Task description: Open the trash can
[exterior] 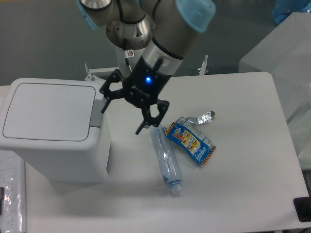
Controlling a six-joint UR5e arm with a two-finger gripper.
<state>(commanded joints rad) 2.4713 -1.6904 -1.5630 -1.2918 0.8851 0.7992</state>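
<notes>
My gripper (122, 114) hangs with its fingers spread wide, gripping nothing, just beside the grey tab (97, 113) of the trash can (51, 130); the trash can stands at the table's (243, 189) left edge (lid shut flat); a clear bottle (165, 160) and blue snack packet (191, 141) lie nearby.

Pincer (122, 117) spread wide, empty, beside closed trash can (53, 128) grey tab (97, 113).

Large boxy white trash can (53, 133) at table's left, flat lid shut, grey tab facing right.
</notes>
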